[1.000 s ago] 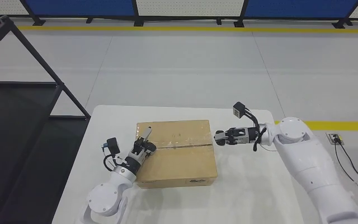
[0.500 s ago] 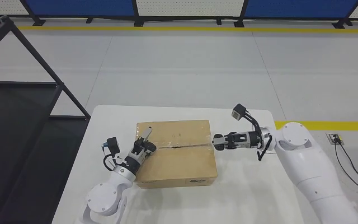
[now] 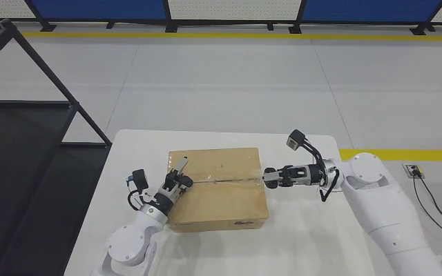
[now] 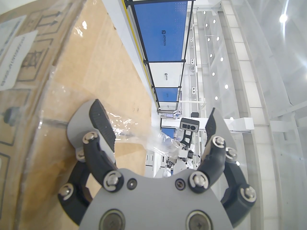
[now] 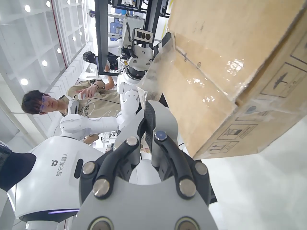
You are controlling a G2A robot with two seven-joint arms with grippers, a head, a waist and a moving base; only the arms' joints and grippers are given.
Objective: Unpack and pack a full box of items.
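A closed cardboard box (image 3: 217, 186) lies in the middle of the white table (image 3: 311, 234), its top seam covered with clear tape (image 3: 228, 179). My left gripper (image 3: 181, 169) sits at the box's left end over the seam, open, with one finger (image 4: 100, 118) against the box (image 4: 72, 72) top and nothing held. My right gripper (image 3: 266, 176) is at the box's right end, level with the seam. In the right wrist view its fingers (image 5: 150, 116) are shut on a loose strip of clear tape (image 5: 158, 72) that runs to the box (image 5: 227, 60) seam.
A black metal frame (image 3: 41, 103) stands off the table's left side. Bare table surface lies right of and in front of the box. Blue panels (image 3: 235, 8) line the far floor.
My right gripper has risen slightly and turned at the wrist beside the box's right end, still holding the tape. The left arm has not moved.
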